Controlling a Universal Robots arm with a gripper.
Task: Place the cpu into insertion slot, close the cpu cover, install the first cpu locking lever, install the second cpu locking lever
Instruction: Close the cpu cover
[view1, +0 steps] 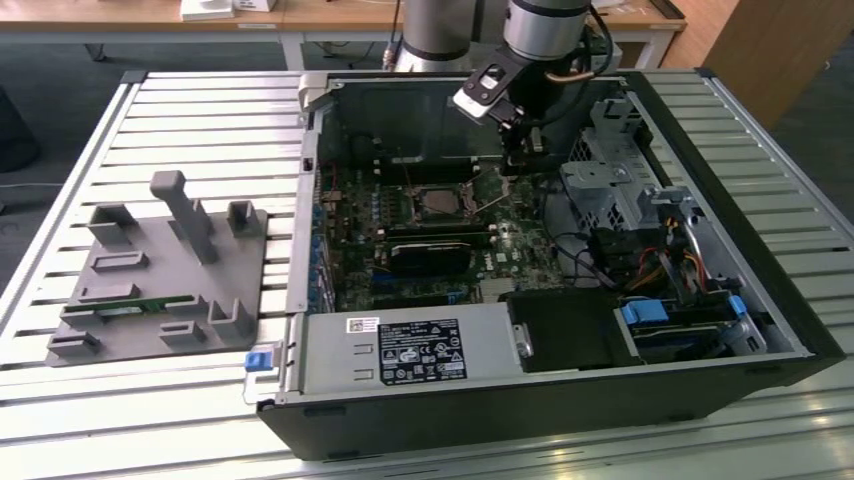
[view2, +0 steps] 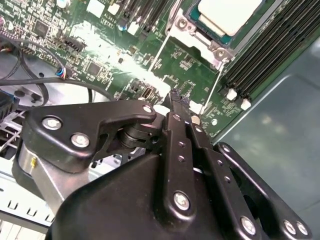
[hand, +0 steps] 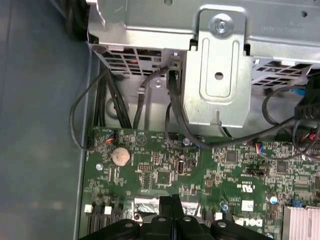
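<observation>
The cpu shows its pale metal face inside the insertion slot on the green board. The silver cpu cover stands open beside it. Two thin wire locking levers run out from the socket's corners toward my fingers. One lever stands slanted up beside the socket in the exterior view. My gripper hangs just above the board, to the exterior view's right of the socket. It is shut, fingers pressed together with nothing between them, its tips close to the lever ends.
The open computer case lies on a slatted table. A metal drive cage and black cables stand close beside the gripper. Black memory slots flank the socket. A grey fixture sits at the exterior view's left.
</observation>
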